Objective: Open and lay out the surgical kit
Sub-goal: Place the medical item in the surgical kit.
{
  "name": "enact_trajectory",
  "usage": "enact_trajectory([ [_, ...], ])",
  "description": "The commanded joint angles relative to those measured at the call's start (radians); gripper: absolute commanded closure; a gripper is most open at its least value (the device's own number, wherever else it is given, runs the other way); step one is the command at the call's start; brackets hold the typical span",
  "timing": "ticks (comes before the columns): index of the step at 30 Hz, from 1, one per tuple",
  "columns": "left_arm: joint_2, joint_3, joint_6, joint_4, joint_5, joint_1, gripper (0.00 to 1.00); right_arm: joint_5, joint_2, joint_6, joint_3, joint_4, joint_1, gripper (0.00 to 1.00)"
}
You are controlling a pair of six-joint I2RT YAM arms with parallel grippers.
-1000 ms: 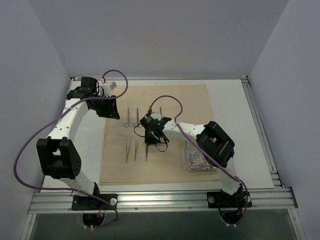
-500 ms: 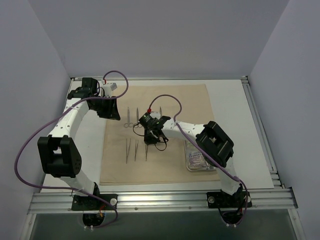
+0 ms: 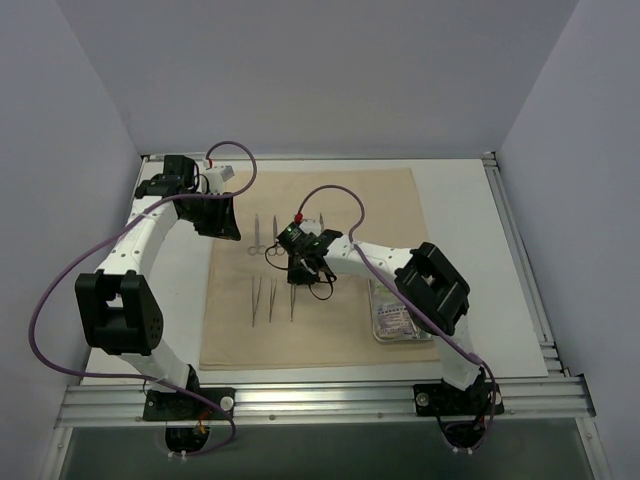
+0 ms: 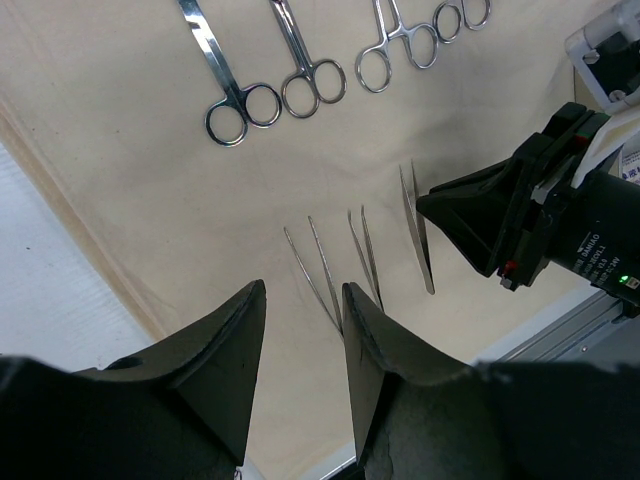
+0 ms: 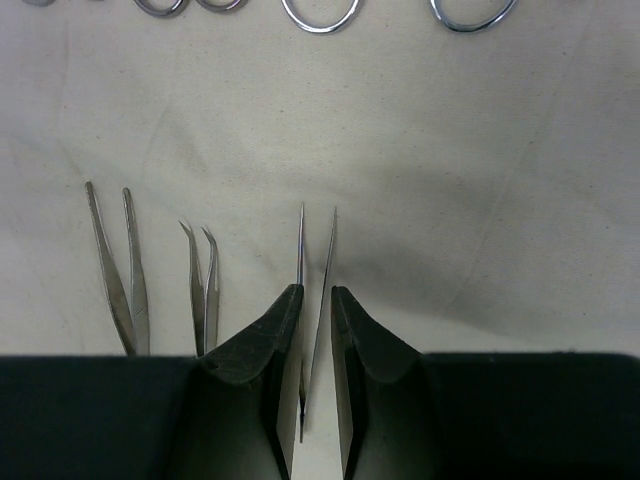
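The beige cloth wrap point(image 3: 330, 335) lies spread flat. Steel clamps point(image 3: 256, 236) lie in a row at its far part, and tweezers point(image 3: 254, 301) in a row nearer me. My right gripper point(image 3: 300, 268) is low over the cloth, its jaws narrowly open astride the rightmost tweezers point(image 5: 302, 245), which lie on the cloth. In its wrist view point(image 5: 315, 292) neither finger presses the prongs. My left gripper point(image 3: 218, 215) hovers open and empty above the cloth's left edge point(image 4: 300, 290). The steel tray point(image 3: 374, 320) holds pale packets point(image 3: 393, 315).
Two more tweezers point(image 5: 196, 275) lie left of my right fingers, and clamp rings point(image 5: 318, 28) lie ahead of them. My right gripper point(image 4: 470, 225) shows in the left wrist view beside the tweezers point(image 4: 418, 230). White table borders the cloth; walls enclose three sides.
My right gripper has drawn a little up and left along the tweezers on the cloth. The left arm has hardly moved.
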Motion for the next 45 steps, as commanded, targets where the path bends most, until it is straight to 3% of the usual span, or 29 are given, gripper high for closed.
enact_trajectory([
  [1,-0.004,0.000,0.019,-0.003,0.025,0.011,0.54,0.048,-0.087,0.019,-0.010,-0.037,0.003,0.86],
  [45,-0.002,-0.002,0.019,-0.006,0.039,0.013,0.54,0.048,0.005,0.050,-0.050,0.024,0.015,0.96],
])
